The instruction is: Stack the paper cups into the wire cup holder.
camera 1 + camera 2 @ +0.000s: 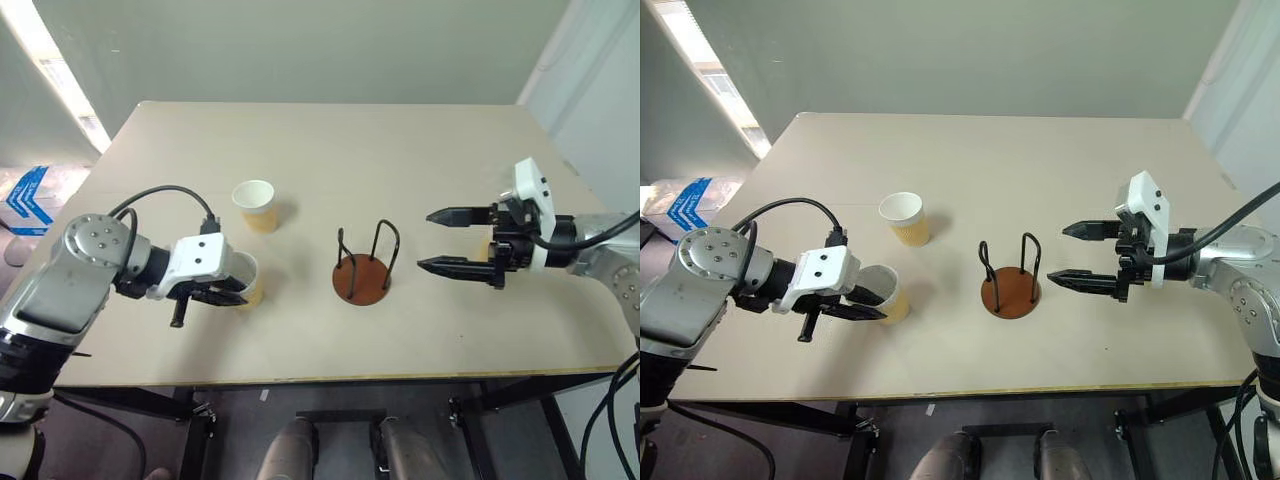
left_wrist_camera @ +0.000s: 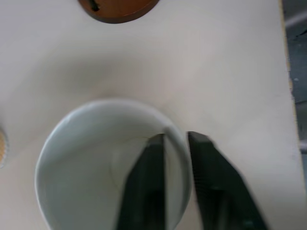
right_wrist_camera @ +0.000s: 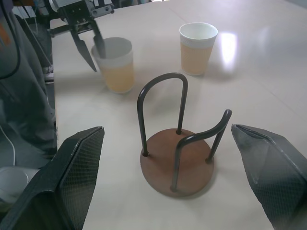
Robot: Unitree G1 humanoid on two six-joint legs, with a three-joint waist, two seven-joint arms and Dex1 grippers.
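Note:
Three tan paper cups stand upright on the table. One cup [image 1: 252, 290] is at the front left, and my left gripper [image 2: 175, 136] is shut on its wall, one finger inside the white interior and one outside. Another cup [image 1: 255, 205] stands free a little farther back. The wire cup holder [image 1: 362, 278], a reddish-brown disc with two black wire loops, stands empty at mid-table. My right gripper [image 1: 425, 240] hovers open just right of the holder, fingers pointing at it and touching nothing.
The beige table [image 1: 330, 140] has its front edge on my side of both grippers. A blue and white package [image 1: 30, 195] lies on the floor beyond the table's left edge.

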